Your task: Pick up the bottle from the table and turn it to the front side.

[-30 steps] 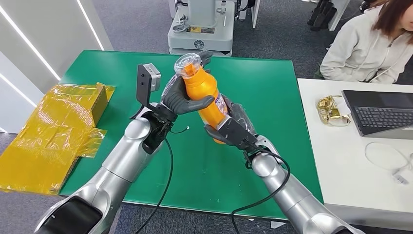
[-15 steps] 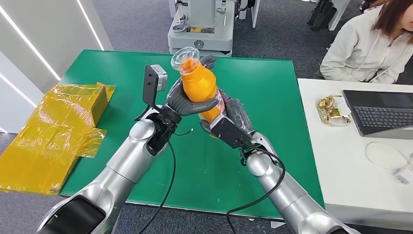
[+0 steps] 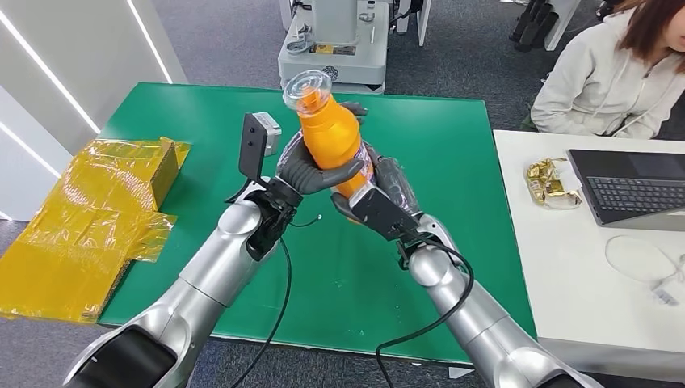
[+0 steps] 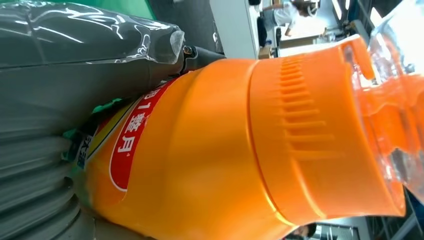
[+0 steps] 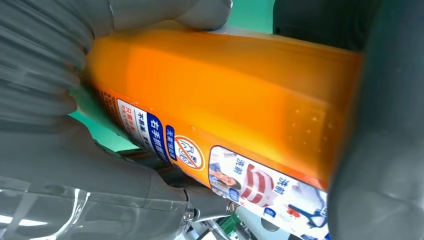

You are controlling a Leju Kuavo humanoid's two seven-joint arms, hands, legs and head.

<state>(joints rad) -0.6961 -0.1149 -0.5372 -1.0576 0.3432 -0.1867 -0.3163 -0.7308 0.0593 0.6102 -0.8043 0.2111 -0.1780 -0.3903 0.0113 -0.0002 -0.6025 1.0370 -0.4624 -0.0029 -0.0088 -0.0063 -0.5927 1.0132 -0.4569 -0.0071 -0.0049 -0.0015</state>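
**Bottle lifted higher between both hands**

Over the last second both hands had carried the bottle (image 3: 331, 141) up and stood it straighter, its clear cap (image 3: 307, 87) further from the robot. The left hand (image 3: 311, 170) wrapped its thumb and dark fingers around the orange shoulder, holding it firmly. The right hand (image 3: 380, 202) clasped the lower body, where the printed label (image 5: 250, 180) ran under its fingers. Held so, the bottle hung above the green bench (image 3: 420, 267), touching nothing else. It looked like rigid, smooth plastic, probably light and apt to slip when twisted; the ribbed band below the cap (image 4: 305, 130) seemed the surest hold for turning. Beyond the left hand lay yellow wrapping (image 3: 89, 218); past the right, a person (image 3: 606, 73) sat beside a laptop (image 3: 630, 190).
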